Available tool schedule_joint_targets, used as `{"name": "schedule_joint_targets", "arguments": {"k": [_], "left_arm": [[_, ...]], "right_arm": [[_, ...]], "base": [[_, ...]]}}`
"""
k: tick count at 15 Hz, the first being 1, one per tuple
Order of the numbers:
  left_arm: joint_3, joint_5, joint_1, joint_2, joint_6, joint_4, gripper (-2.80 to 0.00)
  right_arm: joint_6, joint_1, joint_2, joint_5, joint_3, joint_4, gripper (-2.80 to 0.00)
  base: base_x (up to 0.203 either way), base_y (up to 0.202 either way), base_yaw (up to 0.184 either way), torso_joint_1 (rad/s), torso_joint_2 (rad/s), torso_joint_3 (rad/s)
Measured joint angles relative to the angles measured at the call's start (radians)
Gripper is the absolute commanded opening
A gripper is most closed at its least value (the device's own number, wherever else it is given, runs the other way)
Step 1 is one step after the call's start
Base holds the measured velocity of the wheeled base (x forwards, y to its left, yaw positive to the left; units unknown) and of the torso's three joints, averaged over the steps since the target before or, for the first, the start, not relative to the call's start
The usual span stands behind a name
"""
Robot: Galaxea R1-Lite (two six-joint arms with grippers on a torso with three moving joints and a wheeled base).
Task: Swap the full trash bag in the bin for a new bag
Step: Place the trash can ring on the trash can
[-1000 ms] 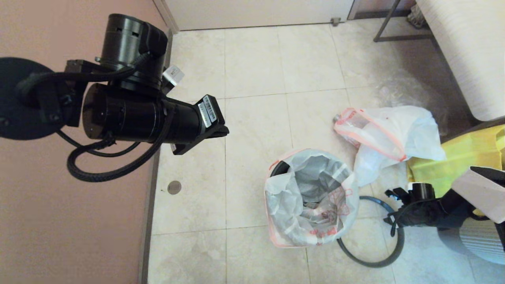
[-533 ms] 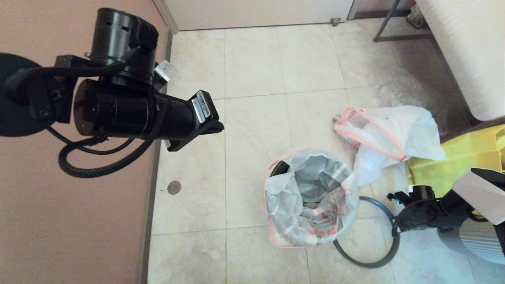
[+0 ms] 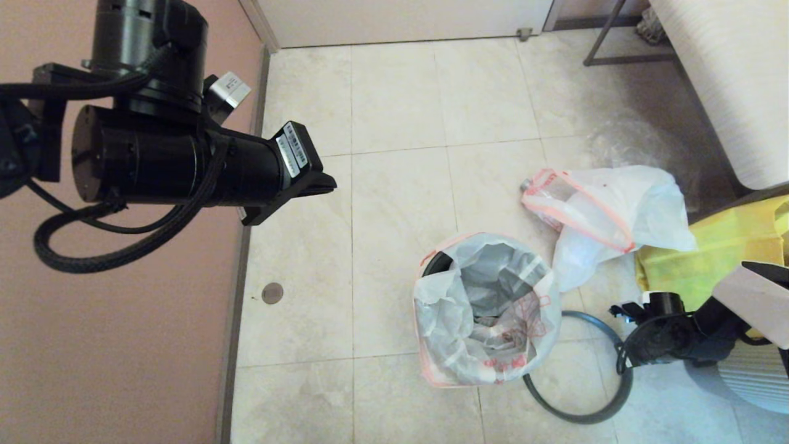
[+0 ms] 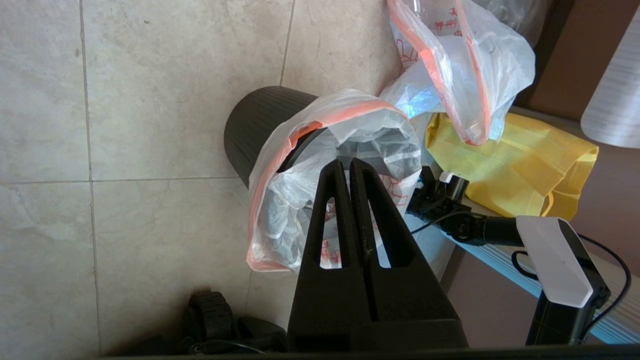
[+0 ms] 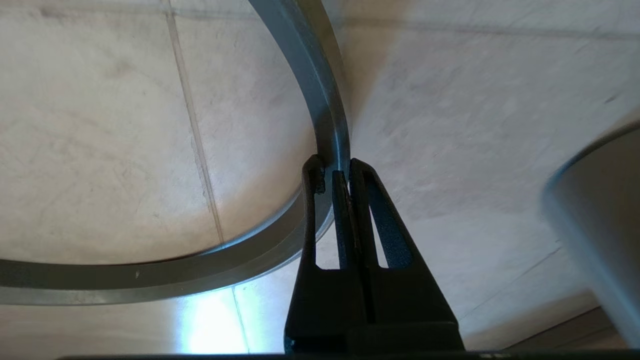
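Right gripper [image 5: 334, 172], low over the tiled floor [image 3: 394, 203], its fingers pinching the grey hoop [image 5: 320, 100]; the band passes between the two fingertips. In the head view the hoop [image 3: 576, 413] lies as a ring beside the bin [image 4: 260, 125], partly hidden behind it, with the right arm reaching down to the ring's far side from the bin.

Left gripper [image 4: 349, 167], raised high and well apart from the right gripper, fingers pressed together with nothing between them. Seen from its wrist camera, the bin stands beyond and below its tips.

The bin carries the new bag [image 3: 487, 308], a thin translucent white film with a pink-orange hem and red printing, draped loosely over the mouth and hanging down the outer wall; part of the black rim shows bare on the side away from the right gripper.

The full trash bag [image 3: 607, 209] lies on the floor just beyond the bin, farther from both grippers, touching the yellow fabric bag [image 3: 715, 246], which sits just beyond the right gripper. A pink wall [image 3: 111, 339] stands beneath the left arm.
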Motion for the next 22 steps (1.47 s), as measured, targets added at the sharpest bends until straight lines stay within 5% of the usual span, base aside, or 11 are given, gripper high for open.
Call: {"name": "schedule_joint_targets", "arguments": {"k": [8, 9, 17, 22], "left_arm": [[0.003, 0.000, -0.005, 0.003, -0.001, -0.001, -2.80], [0.003, -0.001, -0.005, 0.004, -0.001, -0.002, -2.80], [-0.001, 0.000, -0.007, 0.000, 0.000, -0.002, -2.80], [-0.003, -0.003, -0.014, -0.039, -0.001, 0.004, -2.80]], "right_arm": [[-0.002, 0.001, 0.050, -0.003, -0.050, -0.035, 0.00], [-0.001, 0.000, 0.056, -0.003, -0.057, -0.036, -2.80], [0.001, -0.004, 0.052, -0.005, -0.007, -0.036, -2.80], [-0.002, -0.024, -0.122, -0.003, 0.213, -0.105, -2.80]], "base": [[0.000, 0.000, 0.000, 0.000, 0.00, 0.000], [0.000, 0.000, 0.000, 0.000, 0.00, 0.000], [0.000, 0.000, 0.000, 0.000, 0.00, 0.000], [0.000, 0.000, 0.000, 0.000, 0.00, 0.000]]}}
